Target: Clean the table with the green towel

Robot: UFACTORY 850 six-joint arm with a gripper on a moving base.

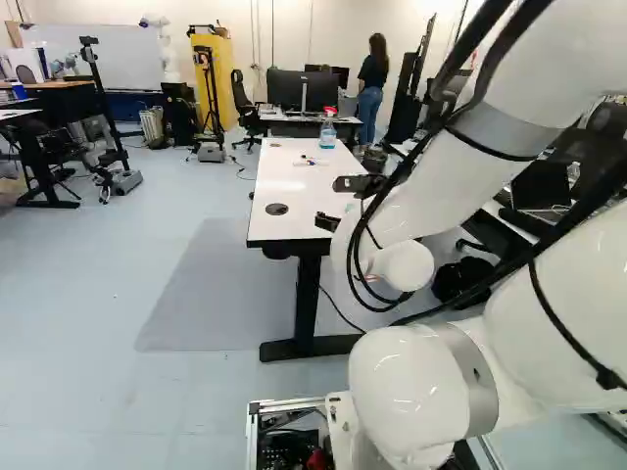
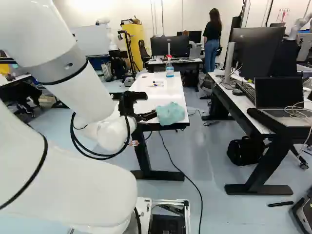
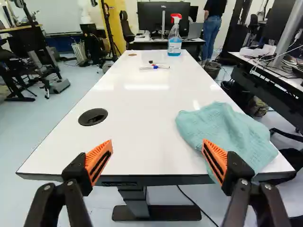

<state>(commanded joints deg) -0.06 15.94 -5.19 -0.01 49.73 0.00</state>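
wrist view: on table (image 3: 137, 113), 1 spray bottle (image 3: 174, 41), blue liquid (image 3: 174, 53) inside

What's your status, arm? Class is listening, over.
Gripper open, empty. Green towel bunched at near edge of table, unheld. Spray bottle and pens farther along may obstruct wiping.

White arm (image 1: 431, 186) at right, white table (image 1: 294, 217) beyond — spray bottle (image 1: 327, 135) near far end
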